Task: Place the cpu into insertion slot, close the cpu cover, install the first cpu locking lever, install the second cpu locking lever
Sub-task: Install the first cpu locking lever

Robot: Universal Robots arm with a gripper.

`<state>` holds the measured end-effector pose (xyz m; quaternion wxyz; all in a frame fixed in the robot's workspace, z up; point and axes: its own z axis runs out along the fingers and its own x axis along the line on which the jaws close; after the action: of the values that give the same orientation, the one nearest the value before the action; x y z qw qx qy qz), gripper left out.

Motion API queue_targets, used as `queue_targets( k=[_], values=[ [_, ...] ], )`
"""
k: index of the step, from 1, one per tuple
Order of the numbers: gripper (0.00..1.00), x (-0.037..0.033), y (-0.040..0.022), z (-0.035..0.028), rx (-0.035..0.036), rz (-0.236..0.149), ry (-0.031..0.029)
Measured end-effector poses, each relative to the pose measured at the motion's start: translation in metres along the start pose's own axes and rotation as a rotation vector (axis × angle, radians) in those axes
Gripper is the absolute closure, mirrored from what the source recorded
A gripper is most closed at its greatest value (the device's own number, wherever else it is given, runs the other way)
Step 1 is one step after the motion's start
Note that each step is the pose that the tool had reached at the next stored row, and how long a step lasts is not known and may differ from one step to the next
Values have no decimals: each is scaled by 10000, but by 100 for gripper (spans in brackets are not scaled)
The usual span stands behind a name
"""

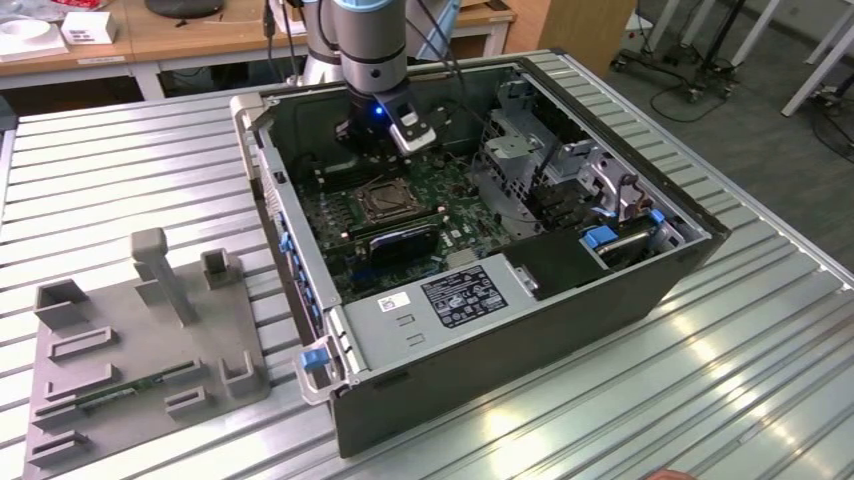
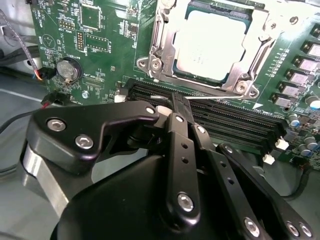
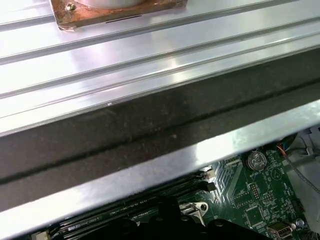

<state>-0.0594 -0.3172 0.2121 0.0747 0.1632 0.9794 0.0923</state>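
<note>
Second wrist view: one cpu sits flat in its socket on the green motherboard, with one cpu cover closed around it, the chip showing through its window. One gripper hangs just beside the socket over the black memory slots, its fingers drawn together and holding nothing. Exterior view: one arm reaches into one open computer case on the ribbed metal table
</note>
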Motion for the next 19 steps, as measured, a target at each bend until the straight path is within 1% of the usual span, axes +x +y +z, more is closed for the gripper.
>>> queue_targets(
  k=[10,15,17,19],
  values=[
    [90,13,23,-6,-1,5,-9],
    [90,16,24,-5,-4,5,-14],
    [90,16,24,-1,-10,3,-28],
    [90,18,22,8,-21,-1,-58]
  ],
)
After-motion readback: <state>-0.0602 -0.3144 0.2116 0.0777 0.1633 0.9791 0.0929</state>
